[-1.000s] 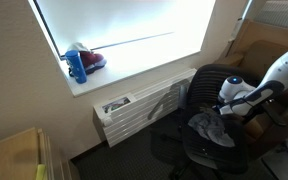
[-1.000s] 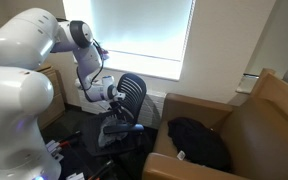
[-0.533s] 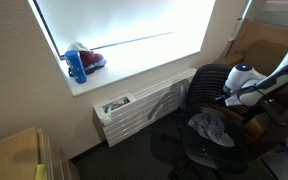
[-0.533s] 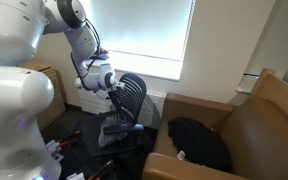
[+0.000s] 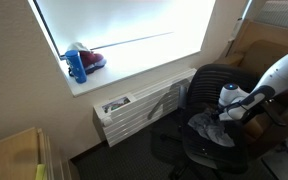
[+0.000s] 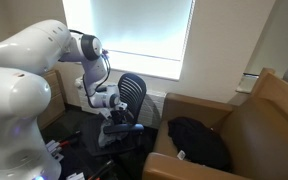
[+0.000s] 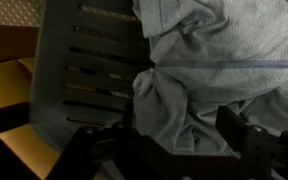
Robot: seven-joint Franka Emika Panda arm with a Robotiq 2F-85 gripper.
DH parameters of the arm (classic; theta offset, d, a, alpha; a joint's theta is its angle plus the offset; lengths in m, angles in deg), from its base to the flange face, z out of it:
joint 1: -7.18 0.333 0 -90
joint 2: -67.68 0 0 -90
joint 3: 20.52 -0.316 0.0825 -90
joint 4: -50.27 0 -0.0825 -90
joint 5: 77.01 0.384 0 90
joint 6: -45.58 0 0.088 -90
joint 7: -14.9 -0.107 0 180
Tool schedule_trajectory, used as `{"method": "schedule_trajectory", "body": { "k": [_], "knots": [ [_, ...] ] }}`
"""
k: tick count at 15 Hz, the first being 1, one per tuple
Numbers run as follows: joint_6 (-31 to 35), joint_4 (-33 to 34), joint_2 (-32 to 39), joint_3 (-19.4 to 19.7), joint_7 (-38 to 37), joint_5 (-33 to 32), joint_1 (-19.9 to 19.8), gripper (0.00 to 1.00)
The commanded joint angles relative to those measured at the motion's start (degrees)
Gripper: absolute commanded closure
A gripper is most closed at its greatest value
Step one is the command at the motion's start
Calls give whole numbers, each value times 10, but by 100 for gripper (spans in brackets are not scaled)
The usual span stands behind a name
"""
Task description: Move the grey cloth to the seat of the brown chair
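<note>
- In the wrist view the gripper [image 7: 172, 135] has its jaws spread wide, with a dark finger [image 7: 252, 138] low on each side of the frame.
- A bunched fold of the grey cloth [image 7: 199, 70] rises between the jaws; whether the pads touch it cannot be told.
- The cloth lies on the black office chair [image 7: 79, 75], whose slatted surface shows just beside it.
- In an exterior view the gripper [image 5: 230, 108] hangs just above the cloth [image 5: 208, 126] on that chair's seat.
- The brown chair [image 6: 269, 115] stands close by, a black garment [image 6: 198, 140] on its seat.
- A patch on the radiator [image 5: 144, 112] top is too small to read.
</note>
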Motion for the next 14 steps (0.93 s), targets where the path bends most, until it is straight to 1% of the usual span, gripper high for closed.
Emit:
{"method": "schedule_trajectory", "body": {
  "k": [1,2,4,5,6,7,8,11,12,13,14],
  "knots": [
    [95,113,116,5,-19,26,-8,0],
    [117,149,152,18,-34,37,3,0],
    [103,210,208,48,-61,59,28,0],
    [117,126,147,57,-64,59,41,25],
    [103,147,164,68,-72,62,49,28],
    [96,152,165,75,-80,68,56,33],
    [94,155,163,75,-119,29,51,42],
    [80,161,156,82,-161,8,55,63],
    [61,174,153,64,-152,3,36,69],
    [37,186,150,50,-114,28,26,76],
    [17,205,149,30,-97,25,7,83]
  ]
}}
